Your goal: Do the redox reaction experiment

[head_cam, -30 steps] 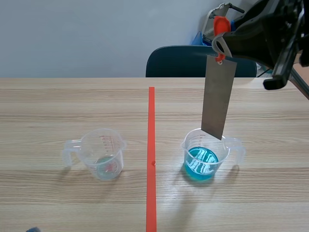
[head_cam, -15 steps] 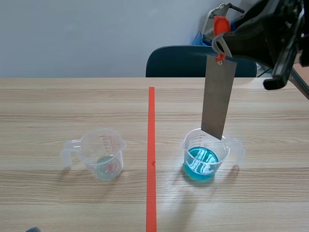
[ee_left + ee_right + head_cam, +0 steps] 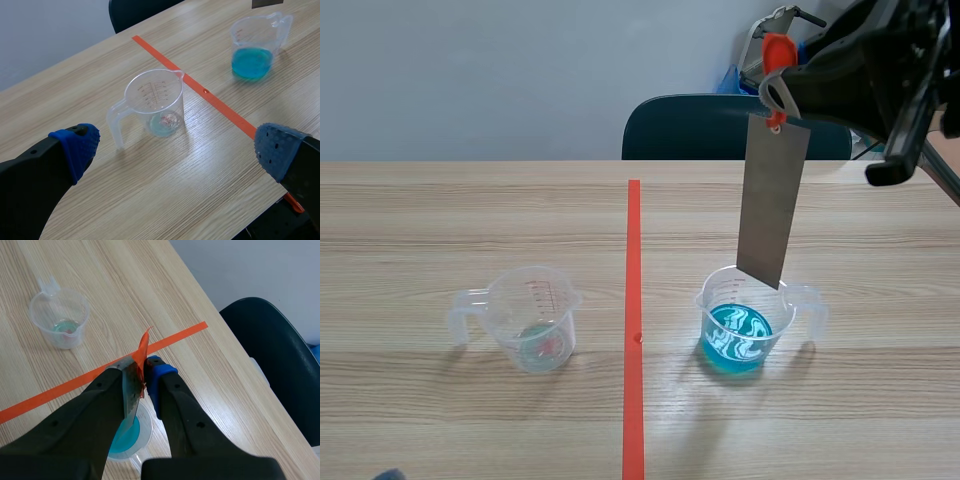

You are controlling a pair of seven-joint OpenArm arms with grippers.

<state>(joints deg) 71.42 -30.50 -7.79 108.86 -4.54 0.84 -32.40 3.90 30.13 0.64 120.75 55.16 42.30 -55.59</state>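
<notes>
Flat grey metal strip (image 3: 772, 205), long and narrow, dull-surfaced, hung almost upright from an orange clip (image 3: 776, 50) at its upper end. Lower edge slanted, level with the far rim of the right-hand beaker (image 3: 745, 320) in the scene view; clear of the blue liquid inside, swirled with pale streaks. Second clear beaker (image 3: 532, 320) well apart on the other side of the orange tape line (image 3: 634, 330), handle outward, only a faint film at its bottom.

Wide bare bench (image 3: 420, 220) around both beakers, with open room between them along the tape. Dark chair (image 3: 690, 128) beyond the far edge.

Right pincer (image 3: 145, 377) raised high above the blue beaker, clenched on the clip end, with the strip dropping straight down from between its fingers toward the liquid. Left pincer (image 3: 176, 147) released, blue pads (image 3: 80, 142) spread wide, low over the near bench edge, with the near-empty beaker just ahead of it.
</notes>
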